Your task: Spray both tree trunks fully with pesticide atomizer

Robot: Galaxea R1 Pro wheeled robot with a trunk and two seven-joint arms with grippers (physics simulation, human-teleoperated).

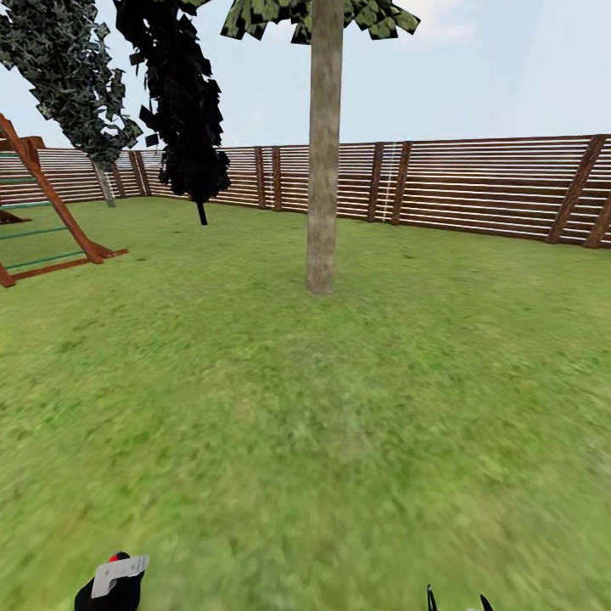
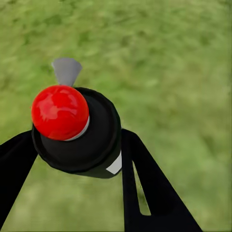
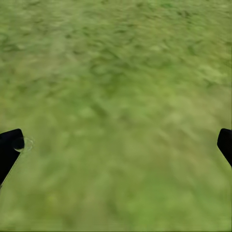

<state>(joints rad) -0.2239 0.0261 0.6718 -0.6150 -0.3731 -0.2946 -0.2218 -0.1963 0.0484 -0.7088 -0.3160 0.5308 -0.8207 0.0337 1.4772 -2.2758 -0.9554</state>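
at the far left of the head view stands a brown wooden climbing frame (image 1: 51,212) with green rungs, and behind it a tree (image 1: 72,68) with grey-green jagged foliage and a thin pale trunk near the fence (image 1: 475,182). just right of that, a second tree (image 1: 182,93) shows almost black, with a thin dark stem. the fence, brown horizontal slats, runs across the whole back of the lawn (image 1: 339,407).

at the bottom left edge of the head view sits the pesticide atomizer (image 1: 114,581), a small black bottle with a red spot on top and a pale grey nozzle piece. in the left wrist view the pesticide atomizer (image 2: 77,128) lies between the two black fingers of the left gripper (image 2: 79,159), its round black body touching the finger (image 2: 145,188) on one side and meeting the other finger at the picture's edge; the claw is clamped on it. a glossy red cap crowns the bottle and a grey nozzle tip pokes out beyond it, with blurry grass (image 2: 174,67) below.

near the middle of the head view rises a thick pale grey-beige tree trunk (image 1: 324,144), mottled brownish, standing on the lawn well ahead of the bottle and to its right, foliage spreading at the top edge.

at the bottom right, two dark fingertips of the right gripper (image 1: 458,601) peek up. in the right wrist view the right gripper (image 3: 116,145) has its fingers wide apart at opposite edges, over grass.
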